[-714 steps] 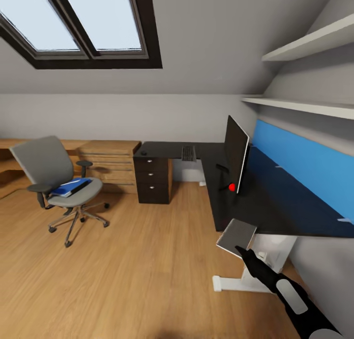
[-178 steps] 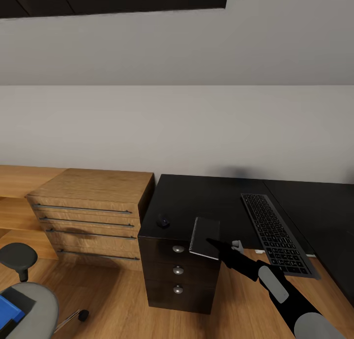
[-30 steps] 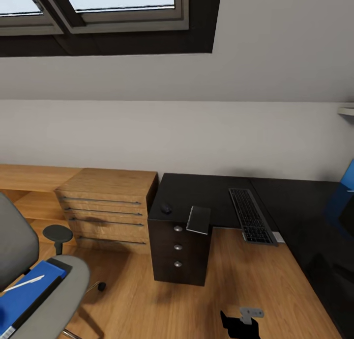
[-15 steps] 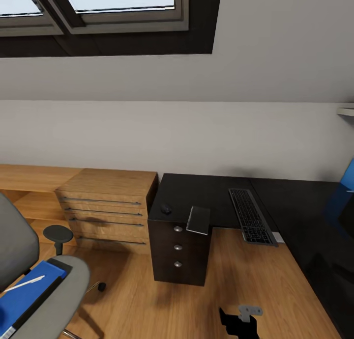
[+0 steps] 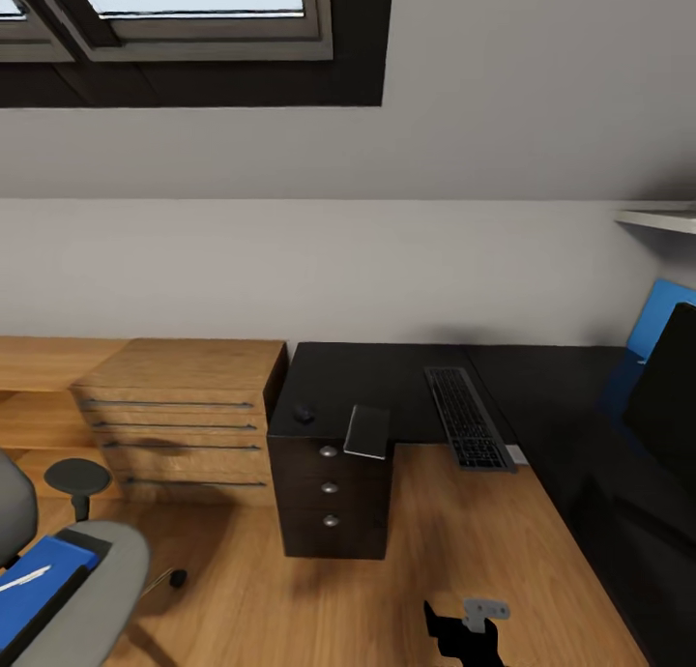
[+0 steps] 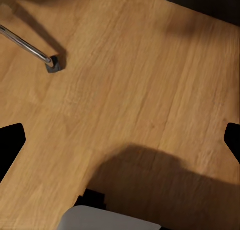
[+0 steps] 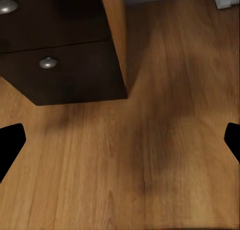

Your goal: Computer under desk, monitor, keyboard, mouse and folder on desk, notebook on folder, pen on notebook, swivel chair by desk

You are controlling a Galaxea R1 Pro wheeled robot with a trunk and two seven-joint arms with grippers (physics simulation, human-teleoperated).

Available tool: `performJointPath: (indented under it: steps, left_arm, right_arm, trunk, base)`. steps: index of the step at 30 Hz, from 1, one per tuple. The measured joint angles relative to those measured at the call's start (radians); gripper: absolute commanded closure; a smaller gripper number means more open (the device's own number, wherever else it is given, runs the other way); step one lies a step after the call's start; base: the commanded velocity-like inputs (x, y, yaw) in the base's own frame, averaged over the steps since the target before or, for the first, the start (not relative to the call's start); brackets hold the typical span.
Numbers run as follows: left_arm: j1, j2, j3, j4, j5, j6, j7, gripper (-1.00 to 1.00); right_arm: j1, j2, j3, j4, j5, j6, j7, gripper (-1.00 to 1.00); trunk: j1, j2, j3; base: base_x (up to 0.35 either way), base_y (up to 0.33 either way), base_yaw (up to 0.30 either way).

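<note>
Desk point(image 5: 406, 387) ahead, keyboard point(image 5: 466, 416) on it; swivel chair point(image 5: 87, 590) near left carries the folder point(image 5: 39, 590) w/ pen point(image 5: 24, 578). Both pincers wide open, empty — approach the folder edge-on, grip flat.

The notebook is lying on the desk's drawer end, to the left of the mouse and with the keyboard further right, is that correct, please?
Not quite: the head view shows the notebook lying on the desk's drawer end to the right of the mouse, not the left. It sits between the mouse and the keyboard, which is indeed further right.
</note>
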Motion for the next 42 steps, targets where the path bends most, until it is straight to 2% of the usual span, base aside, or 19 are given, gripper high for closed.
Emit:
performJointPath:
  steps: [22,42]
  left_arm:
    - [0.000,-0.001,0.000,0.000,0.000,-0.002,0.000,-1.00]
    - [0.000,-0.001,0.000,0.000,0.000,-0.002,0.000,-1.00]
  right_arm:
    - [0.000,0.003,0.001,0.000,0.004,0.000,0.000,-1.00]
    - [0.000,0.003,0.002,0.001,0.006,0.001,0.000,-1.00]
  trunk:
    - [0.000,0.000,0.000]
    - [0.001,0.000,0.000]
  base:
    - [-0.013,0.000,-0.038]
    - [-0.298,0.000,0.000]
